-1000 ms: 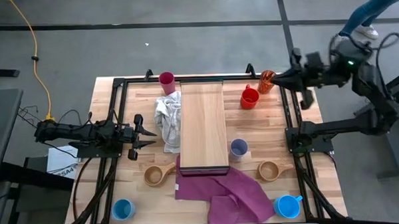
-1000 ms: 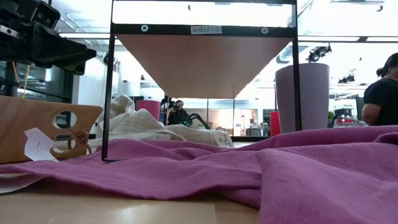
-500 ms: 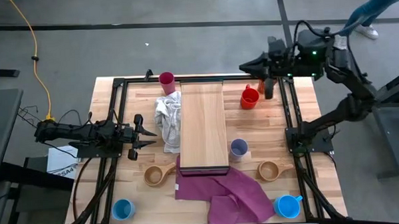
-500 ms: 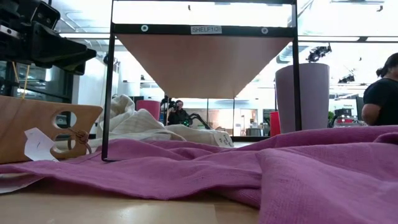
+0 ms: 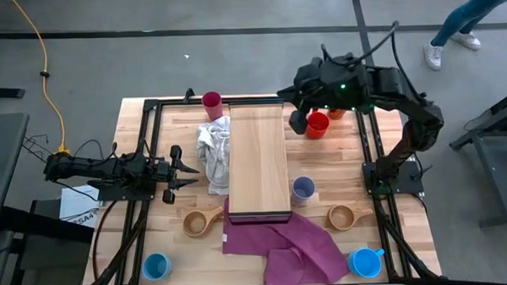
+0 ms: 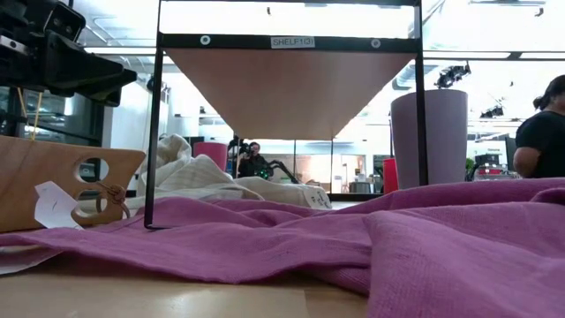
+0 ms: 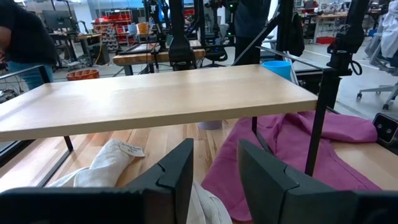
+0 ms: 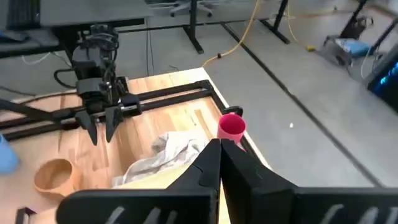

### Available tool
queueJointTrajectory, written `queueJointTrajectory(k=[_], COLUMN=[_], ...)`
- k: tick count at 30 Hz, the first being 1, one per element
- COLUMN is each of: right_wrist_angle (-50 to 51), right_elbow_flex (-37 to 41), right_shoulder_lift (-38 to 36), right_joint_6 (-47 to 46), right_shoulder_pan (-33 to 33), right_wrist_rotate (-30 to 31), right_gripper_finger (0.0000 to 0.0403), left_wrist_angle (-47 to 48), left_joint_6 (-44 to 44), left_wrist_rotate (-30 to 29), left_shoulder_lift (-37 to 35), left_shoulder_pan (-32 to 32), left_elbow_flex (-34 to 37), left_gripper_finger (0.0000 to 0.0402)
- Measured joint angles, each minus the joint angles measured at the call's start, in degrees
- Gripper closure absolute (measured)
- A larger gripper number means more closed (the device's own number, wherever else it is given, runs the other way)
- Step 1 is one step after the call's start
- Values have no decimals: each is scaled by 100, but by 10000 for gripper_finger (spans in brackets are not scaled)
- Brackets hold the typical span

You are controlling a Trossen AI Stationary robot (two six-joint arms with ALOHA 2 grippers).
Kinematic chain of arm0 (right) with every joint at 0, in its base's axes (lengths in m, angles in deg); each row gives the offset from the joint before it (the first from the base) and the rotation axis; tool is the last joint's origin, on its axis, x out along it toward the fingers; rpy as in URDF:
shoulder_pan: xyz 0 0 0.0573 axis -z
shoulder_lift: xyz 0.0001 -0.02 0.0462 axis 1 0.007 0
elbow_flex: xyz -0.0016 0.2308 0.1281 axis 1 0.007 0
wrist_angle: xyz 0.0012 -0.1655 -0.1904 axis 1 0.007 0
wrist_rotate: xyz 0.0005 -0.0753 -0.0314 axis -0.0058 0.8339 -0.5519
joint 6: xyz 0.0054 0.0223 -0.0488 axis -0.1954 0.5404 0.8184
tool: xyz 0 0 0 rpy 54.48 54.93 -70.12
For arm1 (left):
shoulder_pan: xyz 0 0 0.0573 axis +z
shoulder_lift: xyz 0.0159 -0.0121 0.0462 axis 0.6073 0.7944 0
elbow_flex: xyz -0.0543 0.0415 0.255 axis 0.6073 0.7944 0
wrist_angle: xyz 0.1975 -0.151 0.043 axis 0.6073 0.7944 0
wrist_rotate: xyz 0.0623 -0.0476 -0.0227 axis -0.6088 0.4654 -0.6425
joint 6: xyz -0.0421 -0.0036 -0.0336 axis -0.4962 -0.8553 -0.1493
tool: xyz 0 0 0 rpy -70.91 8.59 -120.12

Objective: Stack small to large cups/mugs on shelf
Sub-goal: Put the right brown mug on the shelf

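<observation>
Wooden bench, shelf bare, cups scattered around it. Our right tool hangs closed and empty high up near the red mug; left tool waits open. Next we'd open and grab a small cup.

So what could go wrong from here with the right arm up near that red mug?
The right end effector is shut and is high above the shelf's far right corner. Coming down like that, it could nudge or tip the mug instead of gripping it. The orange-red tumbler stands mostly hidden under the arm, so a low swing there might knock it over.
</observation>
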Motion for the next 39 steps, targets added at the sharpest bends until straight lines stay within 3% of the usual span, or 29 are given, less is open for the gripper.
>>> queueJointTrajectory(k=[17, 27, 33, 39], right_wrist_angle=[2399, 2379, 2393, 2318], right_elbow_flex=[-13, 150, 1061, 2597], right_shoulder_lift=[69, 94, 5, -563], right_joint_6=[-1972, -2253, -2364, -2598], right_shoulder_pan=[-267, -221, -63, -155], right_wrist_rotate=[-60, -43, -418, -244], right_gripper_finger=[403, 403, 403, 403], left_wrist_angle=[0, 0, 0, 0], left_joint_6=[-2, -2, -2, -2], left_wrist_rotate=[4, 2, 0, -2], left_shoulder_lift=[-1, -1, 0, -1], left_shoulder_pan=[-1, 0, 0, 0], left_elbow_flex=[0, 0, 0, 0], left_gripper_finger=[291, 291, 291, 291])
